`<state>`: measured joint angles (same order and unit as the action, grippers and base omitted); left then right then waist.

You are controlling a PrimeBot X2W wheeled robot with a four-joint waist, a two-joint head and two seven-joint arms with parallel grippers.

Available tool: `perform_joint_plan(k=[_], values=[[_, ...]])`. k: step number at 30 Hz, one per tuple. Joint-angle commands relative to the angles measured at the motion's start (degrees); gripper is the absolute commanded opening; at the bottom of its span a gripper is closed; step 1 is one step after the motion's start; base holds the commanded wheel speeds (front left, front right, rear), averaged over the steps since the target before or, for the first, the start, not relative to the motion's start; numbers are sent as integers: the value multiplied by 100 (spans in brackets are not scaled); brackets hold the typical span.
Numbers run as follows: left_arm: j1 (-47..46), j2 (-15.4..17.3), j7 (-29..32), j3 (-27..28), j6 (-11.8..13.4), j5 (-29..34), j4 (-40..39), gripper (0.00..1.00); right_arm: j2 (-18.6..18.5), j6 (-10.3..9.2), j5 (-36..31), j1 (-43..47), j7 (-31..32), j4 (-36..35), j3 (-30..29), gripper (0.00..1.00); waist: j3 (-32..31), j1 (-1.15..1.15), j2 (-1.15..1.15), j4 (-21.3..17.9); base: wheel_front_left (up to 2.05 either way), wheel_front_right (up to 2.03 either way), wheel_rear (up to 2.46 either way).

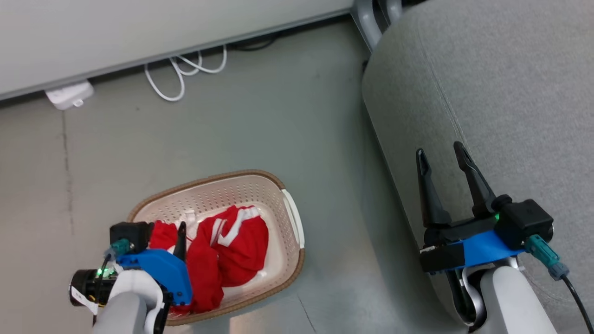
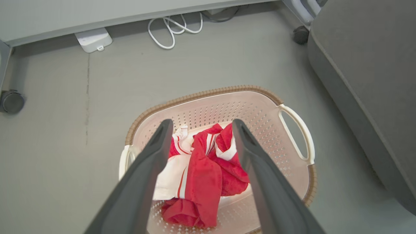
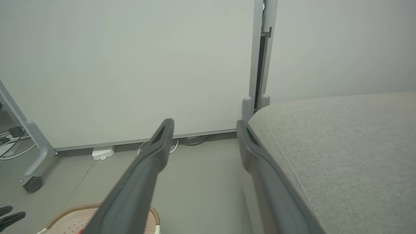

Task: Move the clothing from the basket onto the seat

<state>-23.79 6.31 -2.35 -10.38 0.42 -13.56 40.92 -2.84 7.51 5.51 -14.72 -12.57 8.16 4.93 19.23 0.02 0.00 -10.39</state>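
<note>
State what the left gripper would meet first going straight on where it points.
Most likely the clothing heaped in the basket; the open left gripper points at it, though depth is unclear.

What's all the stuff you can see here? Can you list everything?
clothing: small heap, number unclear, red and white, inside the basket
basket: one, cream with brown rim, on the floor
seat: one, grey, right of the basket
cable: one, white, looped by the wall
box: one, white, by the wall
wheels: two, dark, near the wall
left gripper: one, dark, open above the basket
right gripper: one, dark, open, over the seat's edge
</note>
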Motion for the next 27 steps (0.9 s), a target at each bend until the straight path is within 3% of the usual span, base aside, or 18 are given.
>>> perform_joint_plan(k=[1,12,20,27], values=[[-167,100,83,43,27,-12,111,100,-7,-4,64,-147,-56,18,59,100,679,-2,0,-589,0,0,0],[-1200,744,997,194,345,10,1294,100,-5,-4,804,-667,-266,157,879,100,1911,-2,0,-1441,0,0,0],[-1532,1280,1188,282,498,28,1539,100,-4,-4,1210,-791,-259,-77,1107,100,2416,-2,0,-1857,0,0,0],[-1691,1400,1455,349,556,-103,1588,100,-5,-4,1329,-767,-256,-191,1059,100,2654,-2,0,-1958,0,0,0]])
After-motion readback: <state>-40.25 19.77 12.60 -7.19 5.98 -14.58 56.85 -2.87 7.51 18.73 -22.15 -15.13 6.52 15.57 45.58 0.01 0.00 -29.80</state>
